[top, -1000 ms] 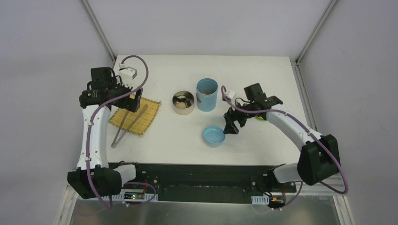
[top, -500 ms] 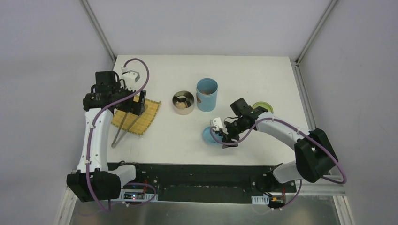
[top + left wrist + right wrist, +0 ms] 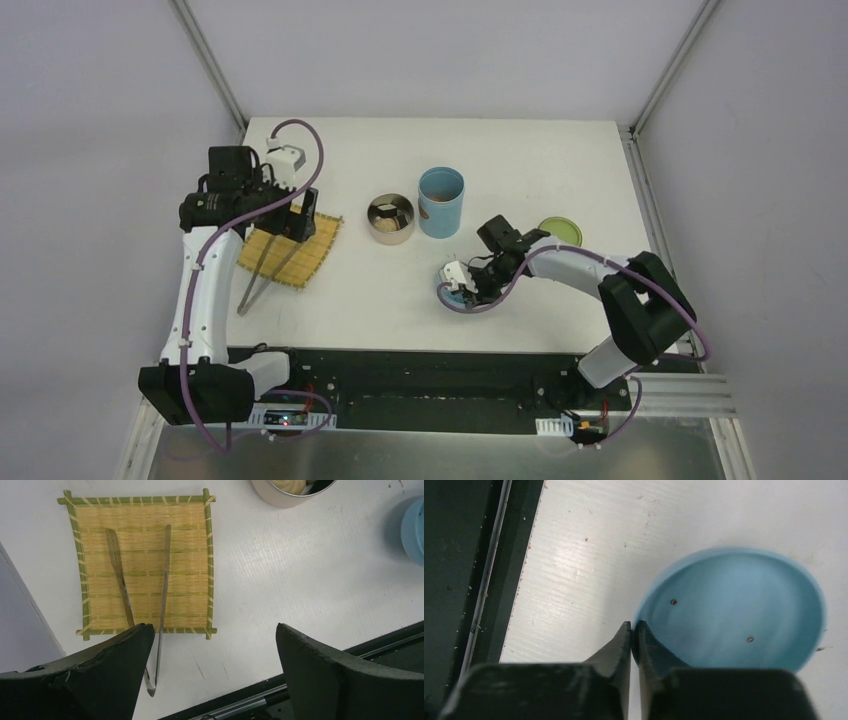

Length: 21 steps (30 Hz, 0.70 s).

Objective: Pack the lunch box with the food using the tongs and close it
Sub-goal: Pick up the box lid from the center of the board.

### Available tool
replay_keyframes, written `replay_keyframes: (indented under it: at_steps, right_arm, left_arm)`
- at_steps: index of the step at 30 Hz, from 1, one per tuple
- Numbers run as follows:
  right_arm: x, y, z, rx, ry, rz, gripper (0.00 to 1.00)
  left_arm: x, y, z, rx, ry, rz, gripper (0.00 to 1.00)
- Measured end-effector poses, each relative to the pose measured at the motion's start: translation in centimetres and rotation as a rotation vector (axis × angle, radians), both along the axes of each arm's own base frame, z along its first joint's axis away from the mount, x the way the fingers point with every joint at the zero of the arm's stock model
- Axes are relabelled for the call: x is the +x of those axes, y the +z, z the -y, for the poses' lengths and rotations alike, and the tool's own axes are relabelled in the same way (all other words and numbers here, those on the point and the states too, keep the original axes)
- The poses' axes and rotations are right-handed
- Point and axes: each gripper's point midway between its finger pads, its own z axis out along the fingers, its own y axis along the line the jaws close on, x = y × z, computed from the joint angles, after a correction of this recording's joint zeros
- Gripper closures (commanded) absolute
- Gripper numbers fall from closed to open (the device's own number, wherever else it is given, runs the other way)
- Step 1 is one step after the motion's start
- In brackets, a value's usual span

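The right gripper (image 3: 631, 630) is shown clenched on the rim of the blue lid (image 3: 734, 615), low in the middle of the right wrist view. One finger is placed outside the rim and the other inside. The lid is turned hollow side up over the white table (image 3: 589, 555), and two small dark specks are seen in its hollow. Its other face is hidden, and it cannot be told whether it rests on the table or is lifted. In the overhead view, at lower centre-right, the lid is largely covered by this gripper, with only a sliver of blue left showing.

Further up the overhead view, the light-blue cylinder (image 3: 441, 202) is seen standing upright and open at the centre. The steel bowl (image 3: 390, 219) is set just beside it on the left. The olive-green lid (image 3: 560, 231) lies flat at the right and is partly hidden behind the right arm.

At the left of the frame, the left gripper (image 3: 215, 675) is held spread wide with nothing between its fingers, above the bamboo mat (image 3: 190, 545). The tongs (image 3: 162, 605) are laid across the mat. Their joined end reaches past the mat's lower edge onto the table, where it is partly hidden by a finger.

The food (image 3: 295, 484) appears as pale pieces inside the bowl. It is cut off by the top edge of the left wrist view, so its kind cannot be made out.
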Motion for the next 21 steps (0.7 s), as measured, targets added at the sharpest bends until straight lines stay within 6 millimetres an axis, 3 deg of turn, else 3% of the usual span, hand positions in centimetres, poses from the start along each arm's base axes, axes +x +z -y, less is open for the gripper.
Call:
replay_keyframes:
  at_steps: [5, 8, 10, 16, 21]
  right_arm:
    - [0.7, 2.3, -1.4, 0.047, -0.046, -0.032, 1.00]
    - [1.7, 5.8, -2.9, 0.114, -0.117, -0.091, 1.00]
    - [3.0, 9.2, -4.2, 0.179, -0.169, -0.128, 1.00]
    - [7.4, 22.0, -7.8, 0.473, -0.324, -0.260, 1.00]
    - [11.6, 30.8, -9.0, 0.717, -0.522, -0.544, 1.00]
  left_arm:
    - [0.1, 1.2, 1.4, -0.012, -0.050, 0.022, 0.01]
    - [0.3, 2.9, 2.5, -0.037, -0.085, 0.058, 0.01]
    - [0.8, 4.5, 3.0, -0.060, -0.097, 0.093, 0.01]
    - [4.1, 10.3, 5.0, -0.152, -0.155, 0.235, 0.01]
    - [6.5, 15.8, 7.8, -0.325, -0.211, 0.351, 0.01]
